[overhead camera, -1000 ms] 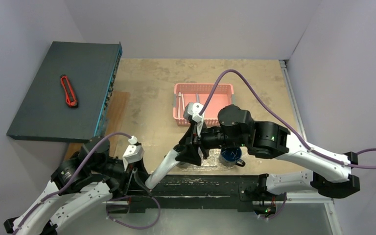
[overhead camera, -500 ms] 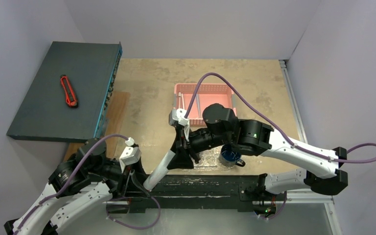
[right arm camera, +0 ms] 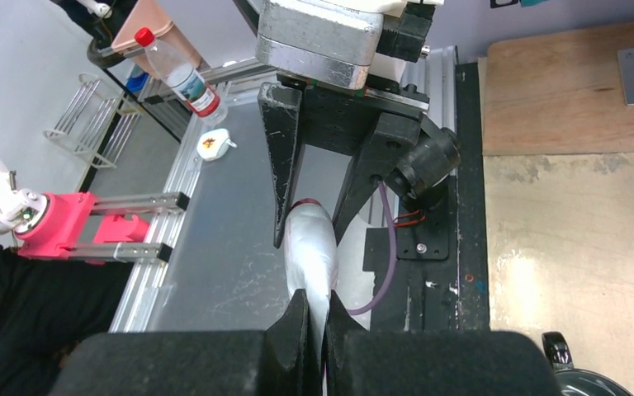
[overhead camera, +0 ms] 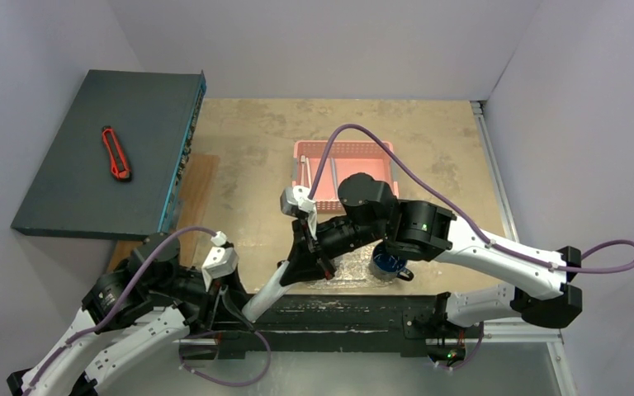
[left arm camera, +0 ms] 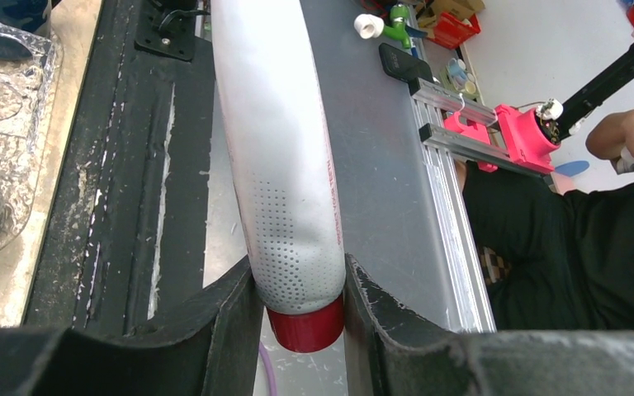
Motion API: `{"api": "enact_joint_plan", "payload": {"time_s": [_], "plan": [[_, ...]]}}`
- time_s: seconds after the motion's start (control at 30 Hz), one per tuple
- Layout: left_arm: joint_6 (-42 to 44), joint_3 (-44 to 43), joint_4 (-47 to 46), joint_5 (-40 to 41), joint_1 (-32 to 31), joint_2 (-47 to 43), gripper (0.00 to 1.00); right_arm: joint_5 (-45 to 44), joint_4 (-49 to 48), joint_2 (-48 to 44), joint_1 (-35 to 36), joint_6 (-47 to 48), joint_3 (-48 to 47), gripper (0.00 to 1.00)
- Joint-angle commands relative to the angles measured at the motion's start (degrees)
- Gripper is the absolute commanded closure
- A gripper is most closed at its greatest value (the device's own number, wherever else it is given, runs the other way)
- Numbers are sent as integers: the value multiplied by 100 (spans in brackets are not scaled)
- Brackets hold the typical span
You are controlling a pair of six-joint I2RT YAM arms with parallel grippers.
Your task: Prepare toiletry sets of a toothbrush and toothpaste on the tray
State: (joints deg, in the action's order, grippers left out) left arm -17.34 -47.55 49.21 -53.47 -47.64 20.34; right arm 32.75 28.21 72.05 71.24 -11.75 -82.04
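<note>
The left gripper (left arm camera: 301, 276) is clamping the tube (left arm camera: 285, 165) at its red cap, the right gripper (right arm camera: 312, 307) is pinching its flat tail — it's stretching lengthwise between them. The tray (left arm camera: 25, 124) is sitting just right — nearer the right arm

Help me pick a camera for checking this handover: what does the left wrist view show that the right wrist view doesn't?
Left wrist only: the transparent tray. Right wrist only: the right fingers pinching the flat end of the tube. Both: that tube clamped near its red cap between the left fingers.
</note>
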Motion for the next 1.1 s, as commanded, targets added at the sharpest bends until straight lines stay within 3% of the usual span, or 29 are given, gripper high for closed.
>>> {"api": "enact_joint_plan", "payload": {"time_s": [0.0,0.07,0.17,0.4,0.57,0.8,1.07], "plan": [[47,-164,-261,72,4,130,67,94,-230,-31,-11,173,85,100],[38,-173,-285,163,4,169,50,68,-187,-56,-6,173,83,100],[28,-189,-339,356,10,205,34,-81,-82,-122,-11,157,62,100],[-49,-323,-441,1018,9,413,21,-665,415,-324,-9,43,33,100],[-184,-397,-520,2005,13,515,4,-1144,998,-505,-15,24,30,100],[-332,-205,-845,2834,15,558,2,-1864,1828,-780,-5,-243,30,100],[-280,-167,-826,3042,9,546,2,-2778,2627,-1119,-6,-858,361,100]]}}
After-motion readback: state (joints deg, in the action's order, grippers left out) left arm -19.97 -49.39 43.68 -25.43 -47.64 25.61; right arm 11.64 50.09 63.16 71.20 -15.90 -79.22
